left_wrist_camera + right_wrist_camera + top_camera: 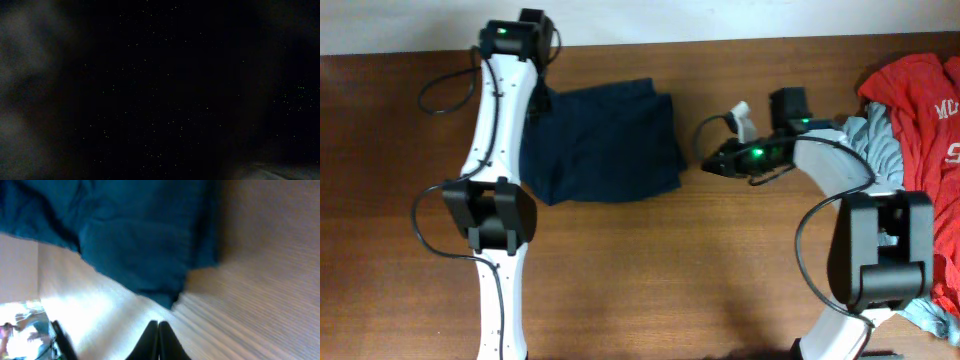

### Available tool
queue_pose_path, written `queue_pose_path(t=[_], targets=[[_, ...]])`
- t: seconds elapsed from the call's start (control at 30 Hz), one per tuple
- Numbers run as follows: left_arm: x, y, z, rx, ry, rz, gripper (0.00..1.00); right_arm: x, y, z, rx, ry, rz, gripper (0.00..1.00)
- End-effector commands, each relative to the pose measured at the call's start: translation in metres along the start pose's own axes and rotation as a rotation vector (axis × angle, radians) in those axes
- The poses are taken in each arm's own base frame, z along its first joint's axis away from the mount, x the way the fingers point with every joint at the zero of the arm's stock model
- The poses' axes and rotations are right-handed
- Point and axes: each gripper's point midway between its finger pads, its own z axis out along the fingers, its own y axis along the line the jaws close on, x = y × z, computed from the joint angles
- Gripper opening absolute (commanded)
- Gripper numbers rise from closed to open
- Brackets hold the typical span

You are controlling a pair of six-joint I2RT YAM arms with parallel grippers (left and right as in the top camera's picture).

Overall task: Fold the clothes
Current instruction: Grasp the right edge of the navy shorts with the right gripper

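Right wrist view shows the right gripper [158,331] clenched empty, tips just short of a corner of the folded navy garment [140,235] on the table [260,290] — it would do best to open wide before pinching that edge — while whether the left gripper [539,103], at the cloth's far side, is open I cannot tell.

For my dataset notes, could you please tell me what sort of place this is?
Probably a robotics lab bench set up for laundry folding: two white-and-black robot arms work at a brown wooden table, which holds a dark navy garment and a heap of red and pale blue clothes at one end.
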Motion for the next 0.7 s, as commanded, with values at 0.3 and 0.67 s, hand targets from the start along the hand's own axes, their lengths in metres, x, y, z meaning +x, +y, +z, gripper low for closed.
queue_pose_path(t=[0.3, 0.67], targets=[[-0.003, 0.005, -0.014, 0.085, -0.001, -0.029, 0.10, -0.040, 0.050, 0.090, 0.102, -0.149, -0.042, 0.04], [0.002, -0.006, -0.017, 0.111, 0.007, -0.013, 0.10, -0.016, 0.001, 0.144, 0.151, -0.087, 0.037, 0.04]])
